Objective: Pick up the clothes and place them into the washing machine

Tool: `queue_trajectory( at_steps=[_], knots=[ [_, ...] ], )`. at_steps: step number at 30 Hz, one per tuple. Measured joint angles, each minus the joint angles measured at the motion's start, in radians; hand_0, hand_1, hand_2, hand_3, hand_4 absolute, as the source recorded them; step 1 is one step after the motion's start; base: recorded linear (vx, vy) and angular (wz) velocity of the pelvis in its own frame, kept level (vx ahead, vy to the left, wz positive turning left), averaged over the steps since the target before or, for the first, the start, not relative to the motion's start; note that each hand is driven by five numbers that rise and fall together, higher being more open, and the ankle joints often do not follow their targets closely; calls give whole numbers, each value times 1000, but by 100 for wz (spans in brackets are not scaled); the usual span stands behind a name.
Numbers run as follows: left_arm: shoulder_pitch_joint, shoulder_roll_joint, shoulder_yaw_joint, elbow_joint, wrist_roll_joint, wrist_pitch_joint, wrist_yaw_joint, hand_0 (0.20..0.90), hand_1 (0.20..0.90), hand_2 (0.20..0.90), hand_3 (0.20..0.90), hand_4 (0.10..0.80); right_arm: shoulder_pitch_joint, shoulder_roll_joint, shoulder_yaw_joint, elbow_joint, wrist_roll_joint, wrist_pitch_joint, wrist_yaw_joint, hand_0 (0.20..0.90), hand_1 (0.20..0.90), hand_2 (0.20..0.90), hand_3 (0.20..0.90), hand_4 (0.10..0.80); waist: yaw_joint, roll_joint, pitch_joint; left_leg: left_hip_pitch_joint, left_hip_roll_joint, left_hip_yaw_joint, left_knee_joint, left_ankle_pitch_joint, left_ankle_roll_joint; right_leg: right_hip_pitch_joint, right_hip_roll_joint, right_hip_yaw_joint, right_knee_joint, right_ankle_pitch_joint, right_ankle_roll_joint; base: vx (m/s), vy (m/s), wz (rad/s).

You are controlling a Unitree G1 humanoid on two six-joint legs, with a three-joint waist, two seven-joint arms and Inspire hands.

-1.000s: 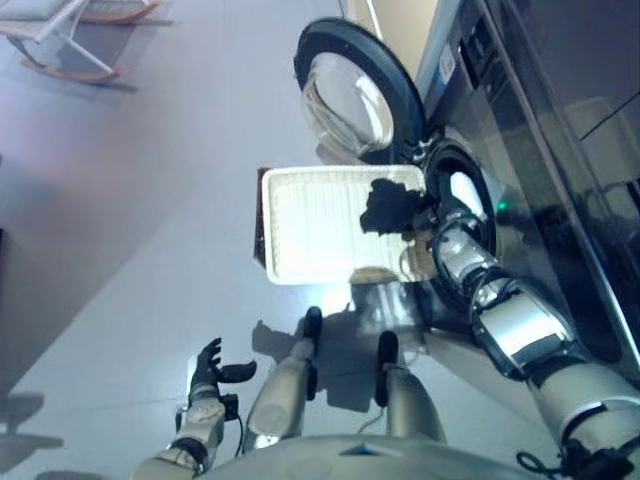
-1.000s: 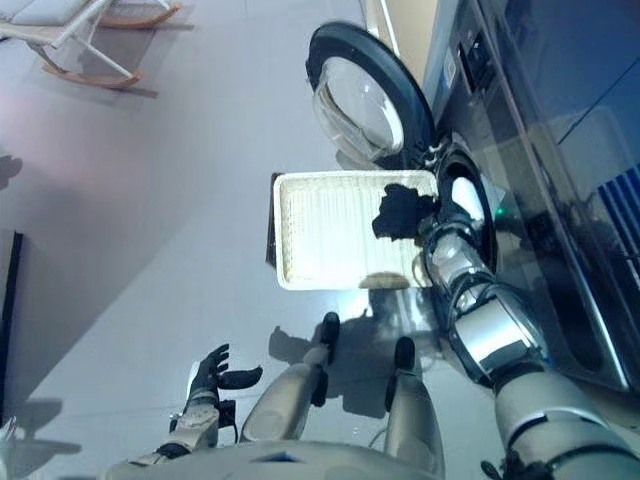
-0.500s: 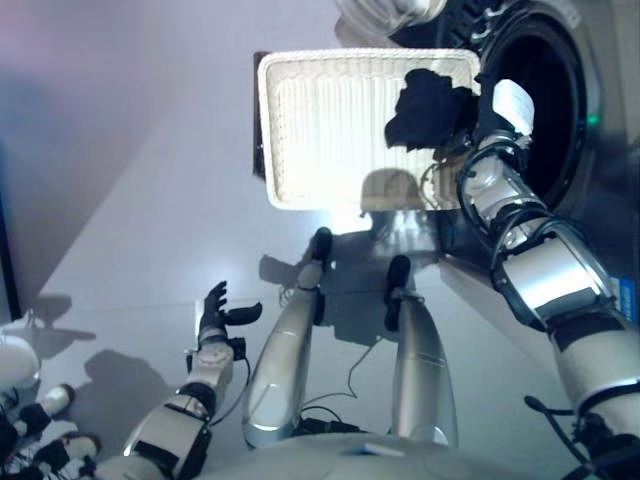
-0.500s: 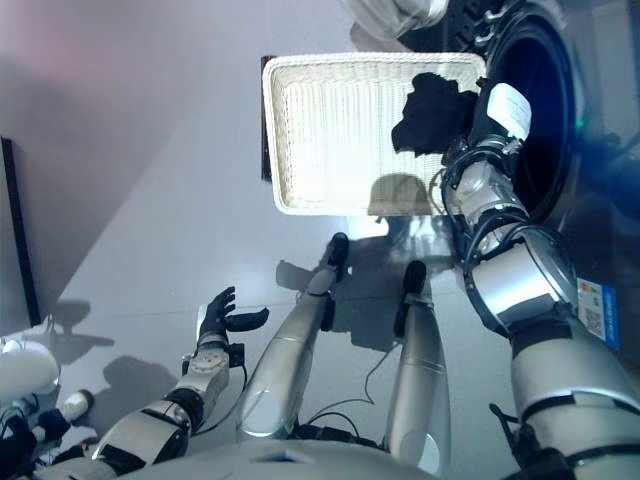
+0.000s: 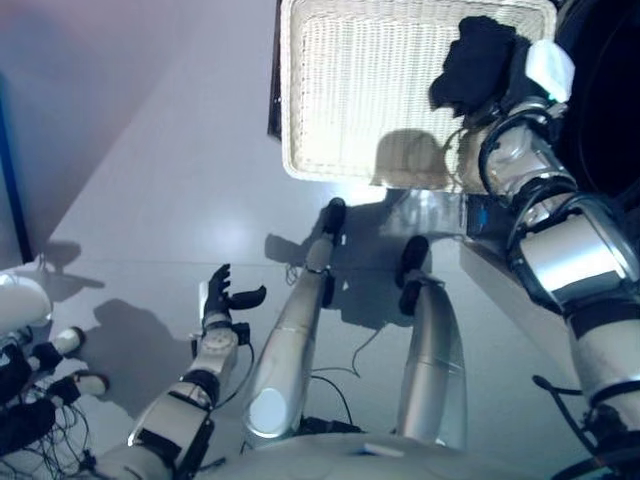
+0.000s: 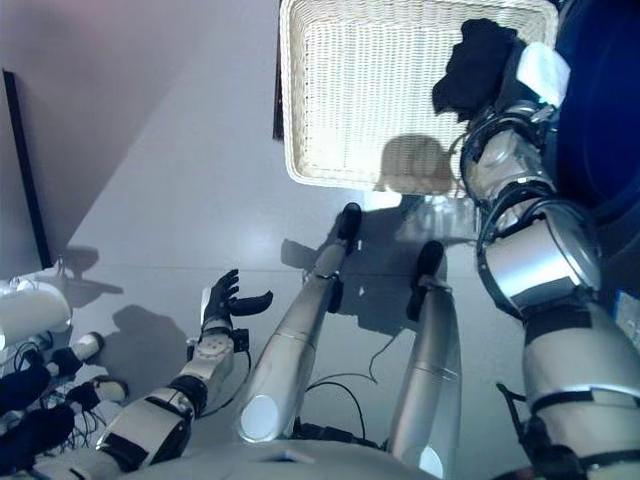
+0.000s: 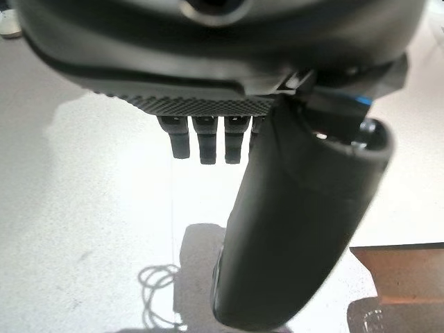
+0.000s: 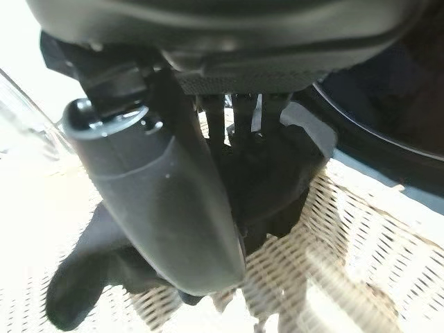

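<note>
One garment is at your right hand [image 5: 503, 78]: fingers spread open by the black cloth [image 5: 470, 62] in the wicker basket's [image 5: 350, 90] corner. Grasp it next, then swing it into the dark drum opening [image 8: 388, 111] alongside. Your left hand [image 5: 222, 298] hangs open, idle.

Laundry corner, wicker basket [image 6: 330, 100] (white), washer drum [image 6: 600, 110]
</note>
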Motion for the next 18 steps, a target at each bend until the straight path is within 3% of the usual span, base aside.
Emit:
queue_trajectory(
  at_steps=[2,7,8,9,18],
  knots=[
    [-14,1,-19,-26,-8,7,10,900,900,900,900,800,-35,-15,20,19,-1,0,0,900,900,900,900,800,6,1,-1,-29,0,1,5,0,0,-32,-1,5,9,-2,1,-27,16,9],
    [16,-3,-80,-265,-6,-27,29,900,900,900,900,800,-79,-122,89,58,-26,-14,24,900,900,900,900,800,63,29,-7,-88,-19,0,16,6,-5,-108,-18,25,68,-25,-2,19,45,19],
    [16,-3,-81,-278,-5,-27,28,900,900,900,900,800,-82,-123,91,65,-31,-11,30,535,535,535,535,557,71,33,-9,-91,-20,1,17,6,-5,-111,-21,25,68,-26,-3,42,29,3],
    [16,-4,-81,-284,-5,-27,28,900,900,900,900,800,-81,-126,95,72,-38,-10,37,300,300,300,300,400,78,34,-10,-91,-20,2,17,6,-5,-114,-20,27,71,-27,-4,37,16,-2],
    [50,-8,-80,-300,-5,-21,28,900,900,900,900,800,-89,-148,116,66,-70,-6,56,300,300,300,300,400,84,47,-18,-95,-20,6,21,6,-5,-123,-15,38,72,-26,0,27,9,-3]
  ],
)
